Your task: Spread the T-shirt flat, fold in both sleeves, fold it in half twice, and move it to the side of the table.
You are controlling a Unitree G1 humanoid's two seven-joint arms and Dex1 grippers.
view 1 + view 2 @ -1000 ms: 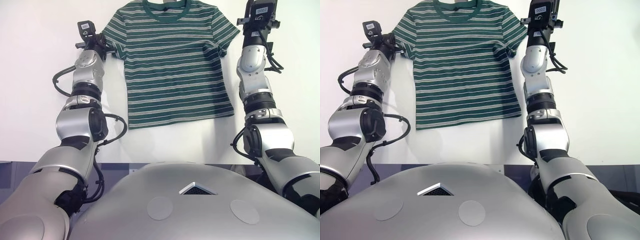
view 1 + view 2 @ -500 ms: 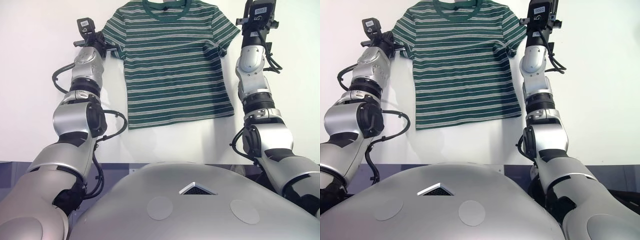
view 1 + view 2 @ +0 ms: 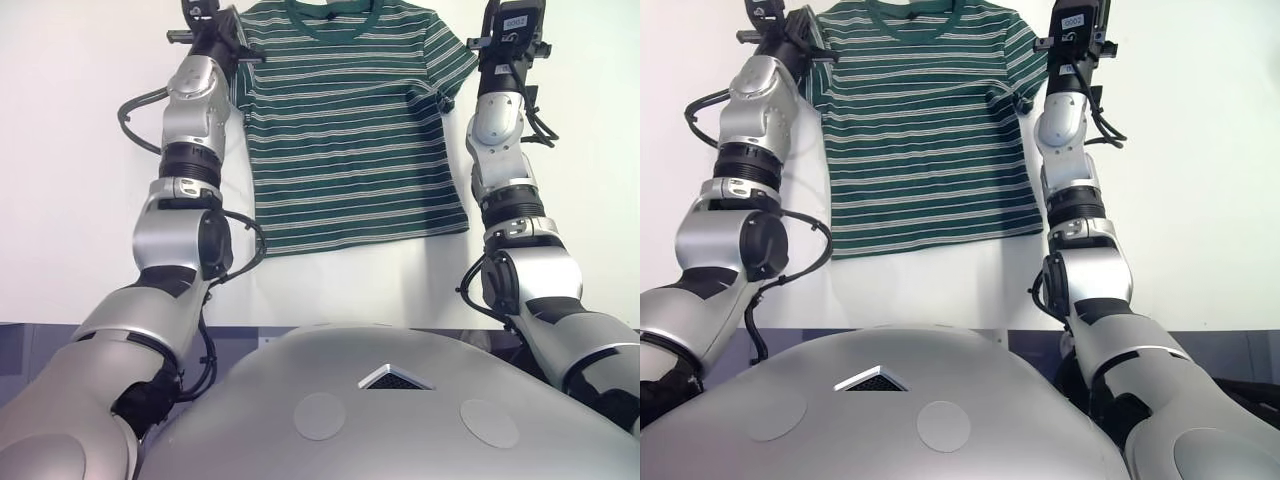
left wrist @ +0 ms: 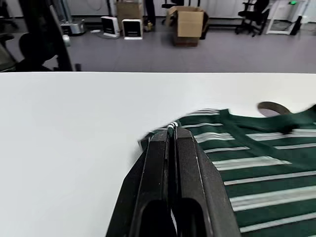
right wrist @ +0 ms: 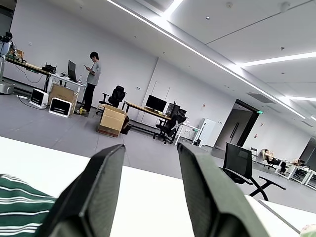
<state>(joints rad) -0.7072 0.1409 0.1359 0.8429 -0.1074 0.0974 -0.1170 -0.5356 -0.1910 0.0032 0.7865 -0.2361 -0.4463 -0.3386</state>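
The T-shirt [image 3: 350, 130] lies face up and mostly flat on the white table [image 3: 80, 150], collar toward the far edge, hem toward the near edge, about midway between the side edges. The spreading looks done, so I judge this to be the sleeve-folding step, starting on the robot's left. The left gripper [image 4: 171, 129] is clamped tight with a sliver of striped cloth at its tips, pinching the hem of the left sleeve [image 3: 240, 55], which bunches a little there. Over by the right sleeve [image 3: 455, 60], which lies flat, the right gripper [image 5: 153, 148] hangs just outside it with its fingers partly open and nothing between them. The next move calls for carrying that pinched sleeve inward over the chest and laying it down without dragging the body askew. Count it up: one T-shirt, two sleeves, neither one folded yet, and two grippers.
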